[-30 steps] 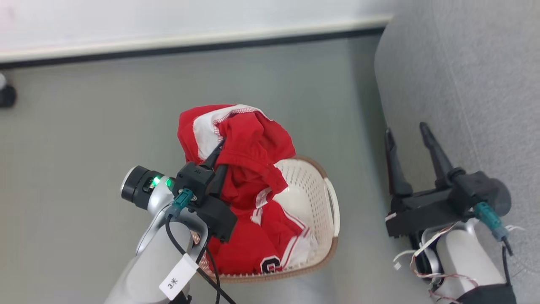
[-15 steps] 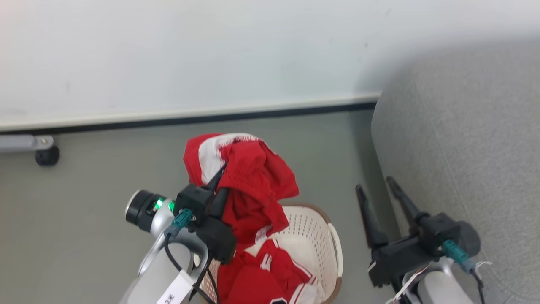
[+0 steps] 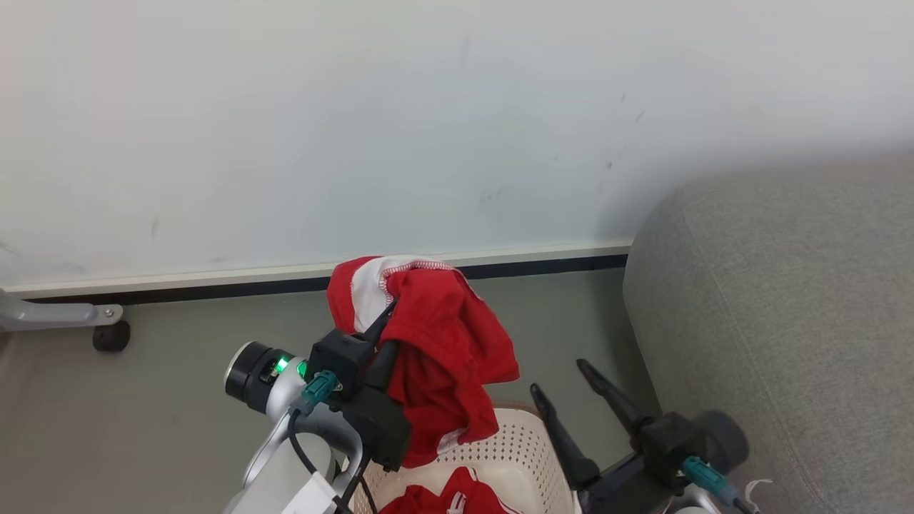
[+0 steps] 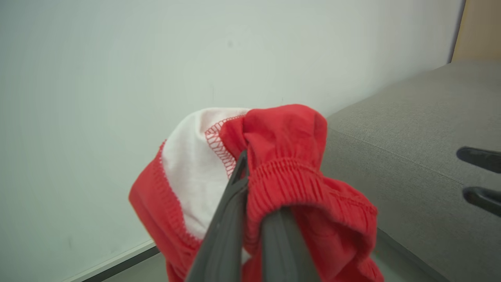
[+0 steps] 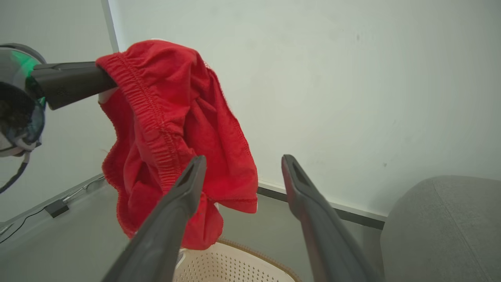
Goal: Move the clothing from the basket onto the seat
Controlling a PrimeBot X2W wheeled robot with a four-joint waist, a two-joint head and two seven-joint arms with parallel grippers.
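A pale wall [image 3: 428, 128] with a dark skirting strip [image 3: 214, 285] stands behind the basket [image 3: 518, 450], and grey floor [image 3: 143, 428] lies around it. To the basket's right rises the grey sofa [image 3: 785, 321]. Well to its left, by the skirting, sits one black wheel [image 3: 111, 335] on a grey metal leg [image 3: 43, 314].

The left gripper [image 3: 385, 332] is raised above the basket's left side. Its jaws are clenched on the elastic waistband of a red garment [image 3: 443, 357], which drapes over them and hides one of their tips. The cloth hangs down over the basket, its lowest fold close above the rim. The right gripper [image 3: 558, 377] sits between the basket and the sofa, with its jaws spread, holding nothing and pointing up towards the wall.

Two red garments can be counted: the held one and a second garment [image 3: 443, 500] lying inside the basket. There is one basket and one sofa.
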